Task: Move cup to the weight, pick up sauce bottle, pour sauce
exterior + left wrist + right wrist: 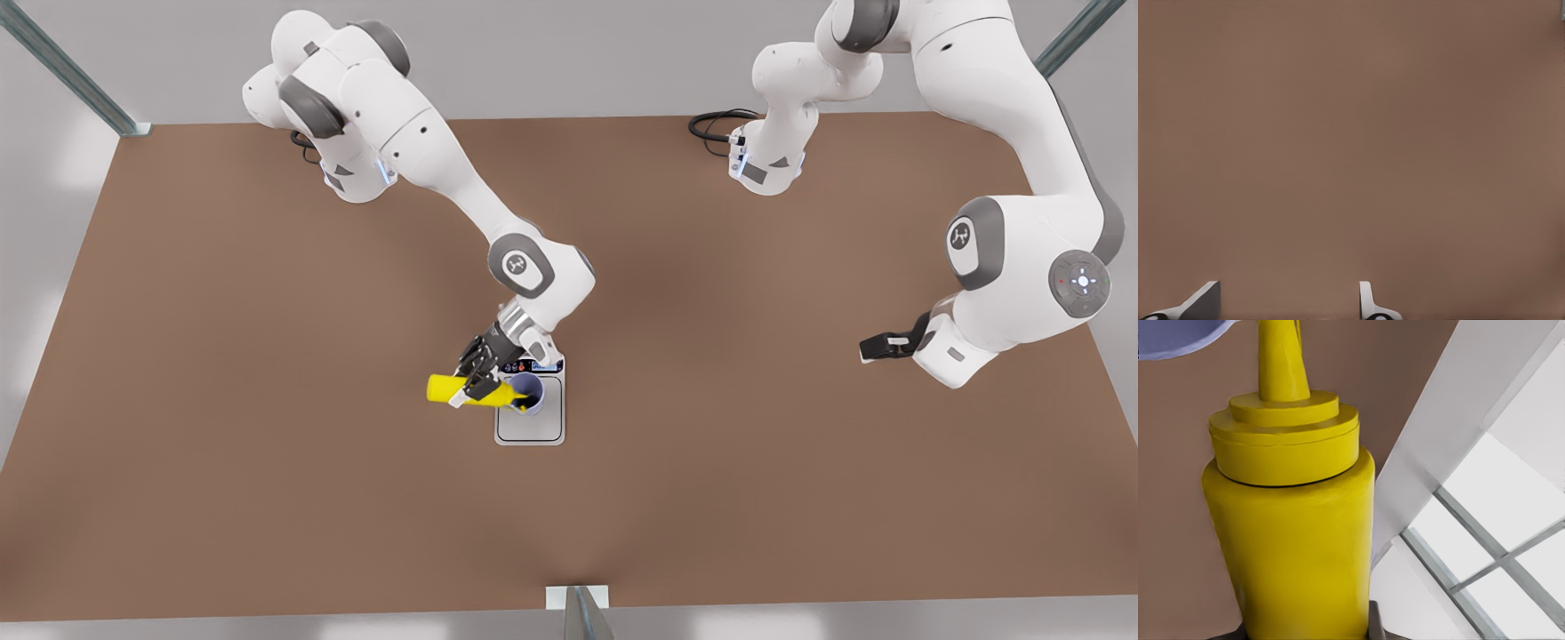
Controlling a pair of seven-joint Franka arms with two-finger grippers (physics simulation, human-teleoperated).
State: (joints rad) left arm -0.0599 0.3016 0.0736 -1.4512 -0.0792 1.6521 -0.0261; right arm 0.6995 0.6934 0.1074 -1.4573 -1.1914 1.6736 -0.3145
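The pale lavender-blue cup [527,396] stands on the grey plate of the weight [532,428], near its display strip. My right gripper [476,382] is shut on the yellow sauce bottle [444,388], which lies tipped on its side. Its nozzle reaches over the cup's mouth. In the right wrist view the sauce bottle [1291,540] is close up, its tip pointing at the cup's rim [1178,337]. My left gripper [876,347] waits on the front view's right, above bare table. Its fingers are open in the left wrist view [1285,308].
The brown table [267,489] is bare around the weight. Black cables [716,124] lie at the back by an arm's base. A metal post [578,613] stands at the middle of the front edge.
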